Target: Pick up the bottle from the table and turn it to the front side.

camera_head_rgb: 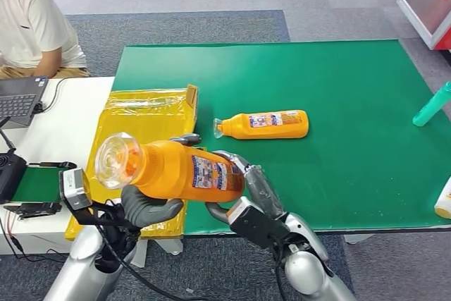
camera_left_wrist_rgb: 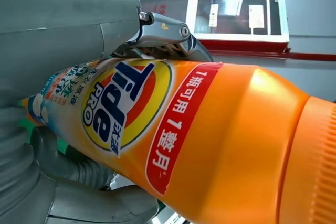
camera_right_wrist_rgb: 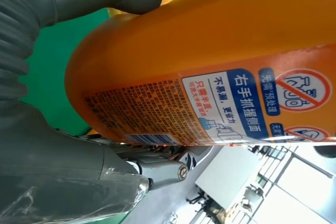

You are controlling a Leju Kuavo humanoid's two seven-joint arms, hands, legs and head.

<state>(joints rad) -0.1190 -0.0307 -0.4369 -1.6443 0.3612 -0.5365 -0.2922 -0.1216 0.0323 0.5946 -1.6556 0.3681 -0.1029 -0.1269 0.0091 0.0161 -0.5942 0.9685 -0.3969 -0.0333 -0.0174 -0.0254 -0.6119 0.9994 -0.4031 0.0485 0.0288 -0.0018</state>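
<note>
Fingers of both hands are being wrapped around the orange bottle (camera_head_rgb: 175,170), which is being held up off the green table (camera_head_rgb: 345,160), just in front of its near edge and over the yellow tray (camera_head_rgb: 146,111). The neck end is being gripped by the left hand (camera_head_rgb: 146,209), with its thick thumb pressed under the body, and the base end is being cupped by the right hand (camera_head_rgb: 250,195).

The pick-up is judged to be done, since the bottle is being carried clear of the table. The turning appears to be under way but not finished: in the head view the small-print back label is being shown upward toward the camera, while the big brand label is being seen from the left wrist view, on the underside. A further roll about the bottle's length is probably needed to bring the front up.

The long axis is being kept nearly level and running left to right, with the clear cap (camera_head_rgb: 114,160) pointed to the robot's left and raised slightly toward the camera, and the base pointed right.

A second orange bottle (camera_head_rgb: 263,124) is lying on the table beyond, apart from both hands.
</note>
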